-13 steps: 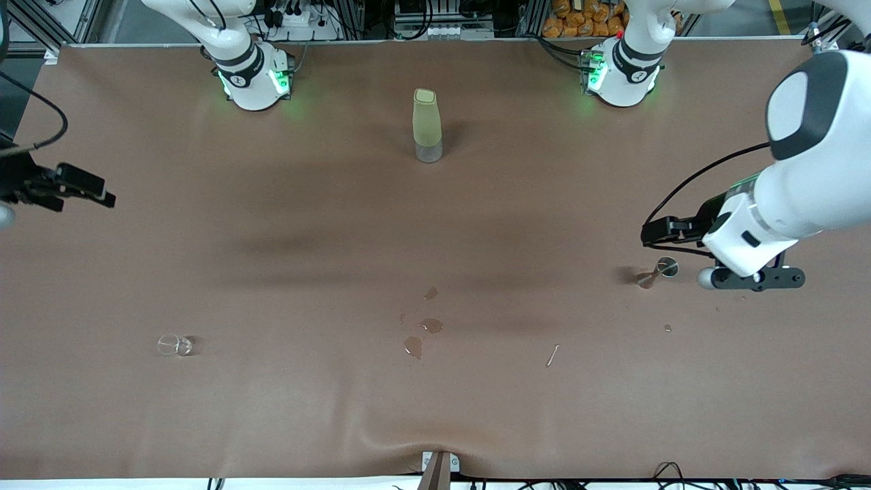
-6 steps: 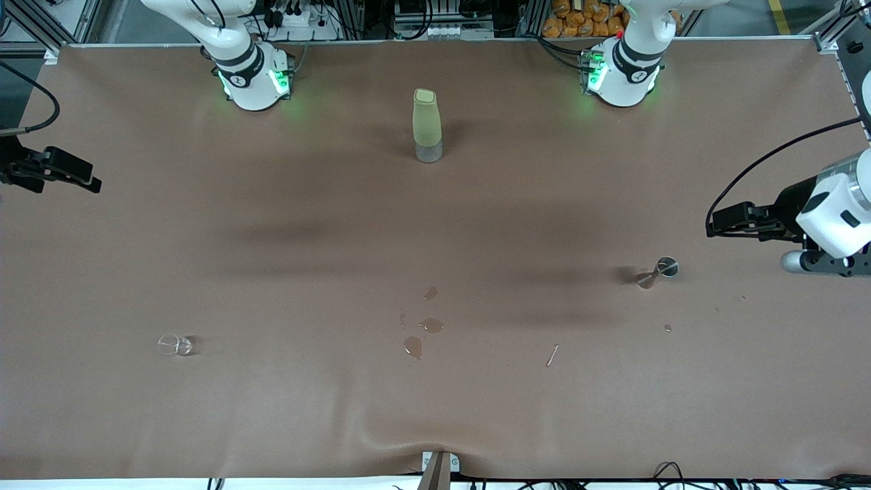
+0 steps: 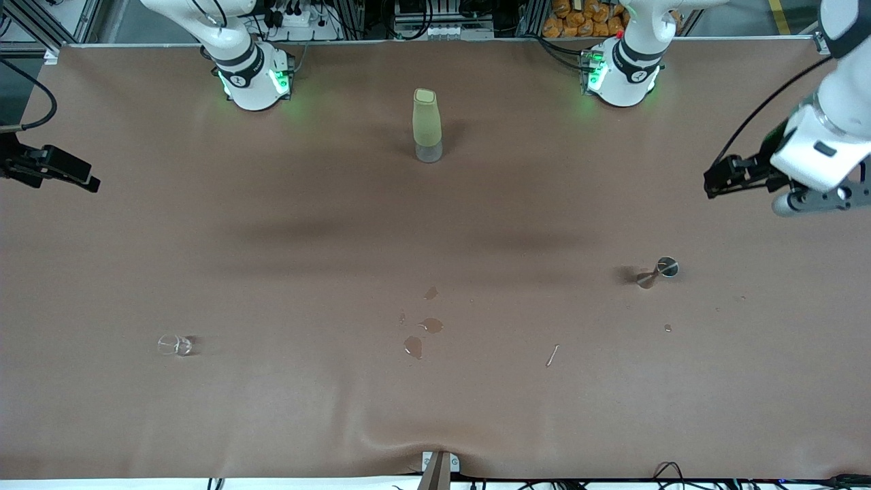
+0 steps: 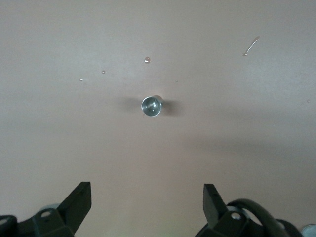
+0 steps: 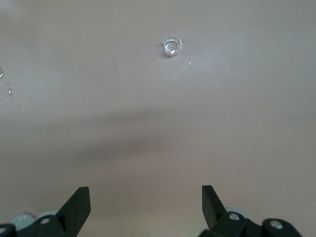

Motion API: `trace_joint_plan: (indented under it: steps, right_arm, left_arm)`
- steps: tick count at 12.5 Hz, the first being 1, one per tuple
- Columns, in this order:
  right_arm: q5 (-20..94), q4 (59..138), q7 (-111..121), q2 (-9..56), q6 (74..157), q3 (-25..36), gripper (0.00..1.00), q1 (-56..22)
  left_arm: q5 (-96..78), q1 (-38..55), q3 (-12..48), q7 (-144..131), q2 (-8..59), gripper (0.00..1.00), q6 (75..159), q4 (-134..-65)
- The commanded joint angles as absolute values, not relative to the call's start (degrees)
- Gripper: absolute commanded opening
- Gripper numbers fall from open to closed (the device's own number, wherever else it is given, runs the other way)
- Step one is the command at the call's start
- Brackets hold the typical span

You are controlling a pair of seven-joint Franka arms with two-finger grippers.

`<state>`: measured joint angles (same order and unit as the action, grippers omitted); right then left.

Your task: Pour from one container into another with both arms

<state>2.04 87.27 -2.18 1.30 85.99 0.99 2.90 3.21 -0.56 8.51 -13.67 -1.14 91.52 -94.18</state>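
Both claws spread, empty: left claw [image 3: 711, 185] hangs over the left arm's end of the tabletop [image 3: 286, 408], right claw [image 3: 92, 184] over the other end. Risks: metal jigger [image 3: 657, 271] tipping, small clear glass [image 3: 175, 345] slipping, spill puddles [image 3: 422, 333] slicking the grip.

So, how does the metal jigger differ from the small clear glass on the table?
The metal jigger is opaque and shiny; the clear glass is see-through. The jigger is waisted, narrow in the middle; the glass looks short and round. The jigger stands toward the left arm's end of the table, the glass toward the right arm's end, nearer the front camera. Both are small, and no gripper touches them.
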Motion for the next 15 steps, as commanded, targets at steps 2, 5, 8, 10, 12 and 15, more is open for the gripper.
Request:
trace_joint_plan:
  steps: [2,5,8,10,12,15]
  right_arm:
    - [1.94,87.36,-2.2,0.18,85.87,1.76,1.0,1.32]
    - [1.41,87.36,3.05,0.09,85.52,1.76,1.0,1.49]
    - [1.41,87.45,3.43,0.35,85.6,1.85,1.0,0.97]
    - [1.41,87.45,3.34,0.53,85.69,1.76,1.0,1.05]
    - [1.49,87.45,2.99,0.61,85.78,1.67,1.0,1.05]
    - [1.41,87.45,2.9,0.79,86.04,1.76,1.0,1.32]
  left_arm:
    - [3.6,-3.25,9.14,-14.5,-7.03,1.0,94.75,-99.58]
    - [3.52,-3.16,9.05,-13.89,-7.73,1.0,94.48,-99.58]
    - [1.16,-2.64,9.05,-13.36,-7.56,1.0,94.48,-98.53]
    - [0.62,-2.64,8.88,-12.49,-7.56,1.0,94.31,-98.0]
    - [0.35,-2.64,8.88,-12.22,-7.47,1.0,93.52,-97.39]
    - [-0.79,-2.55,8.7,-12.13,-7.03,1.0,90.62,-95.63]
